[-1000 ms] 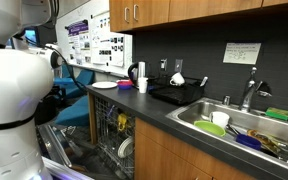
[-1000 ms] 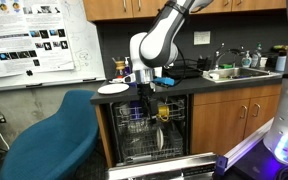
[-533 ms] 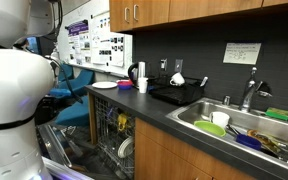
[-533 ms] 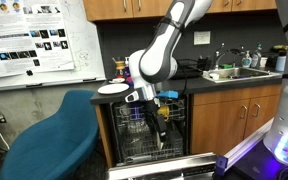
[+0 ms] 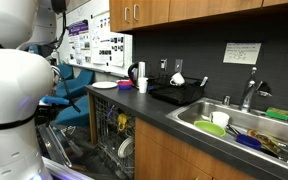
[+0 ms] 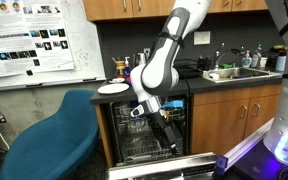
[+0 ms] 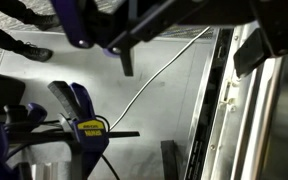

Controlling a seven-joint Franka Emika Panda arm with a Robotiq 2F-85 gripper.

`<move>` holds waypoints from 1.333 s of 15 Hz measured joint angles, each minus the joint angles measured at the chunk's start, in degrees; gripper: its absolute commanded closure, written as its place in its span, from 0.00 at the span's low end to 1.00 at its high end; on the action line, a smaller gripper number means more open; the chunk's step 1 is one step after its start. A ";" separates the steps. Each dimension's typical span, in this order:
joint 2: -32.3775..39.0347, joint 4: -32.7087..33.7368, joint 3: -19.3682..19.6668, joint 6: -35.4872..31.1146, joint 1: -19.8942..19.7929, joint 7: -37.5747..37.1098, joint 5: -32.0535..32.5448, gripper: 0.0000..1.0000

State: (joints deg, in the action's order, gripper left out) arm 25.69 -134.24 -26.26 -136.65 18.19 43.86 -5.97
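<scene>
In an exterior view my gripper [image 6: 168, 136] hangs low in front of the open dishwasher [image 6: 144, 135], close to its lower rack, tilted down to the right. In the wrist view the gripper [image 7: 189, 55] comes in from the top, open, with nothing between its two dark fingers [image 7: 127, 62]. Below it lies a grey flat surface crossed by a thin white cable [image 7: 154, 85]. A blue clamp with a yellow label [image 7: 79, 115] sits at the lower left. In the exterior view from behind the robot, its white body [image 5: 14, 90] hides the gripper.
A white plate [image 6: 112, 89] and a white cup [image 5: 142, 85] stand on the dark counter [image 5: 174, 112]. The sink [image 5: 234, 125] holds several dishes. A blue chair [image 6: 54, 135] stands beside the dishwasher. The lowered dishwasher door [image 6: 164, 168] juts out.
The arm has swung down and to the right; the gripper has dropped from rack height towards the lowered door. Its jaws have stayed open.
</scene>
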 measured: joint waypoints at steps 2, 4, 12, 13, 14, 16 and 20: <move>0.91 0.01 -0.51 1.42 -0.50 0.74 -0.21 0.00; 2.37 0.11 -0.80 3.15 -0.67 1.23 -0.23 0.00; 7.59 2.47 -1.31 4.99 -0.70 1.92 -0.19 0.00; 8.13 2.99 -1.51 4.99 -0.70 1.92 -0.19 0.00; 8.69 3.51 -1.75 4.99 -0.70 1.92 -0.20 0.00; 9.86 4.49 -2.26 4.99 -0.69 1.92 -0.20 0.00; 11.77 5.69 -3.65 4.87 -0.67 1.79 -0.63 0.00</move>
State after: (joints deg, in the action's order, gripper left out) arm 37.46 -128.55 -29.91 -131.78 17.52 45.66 -6.60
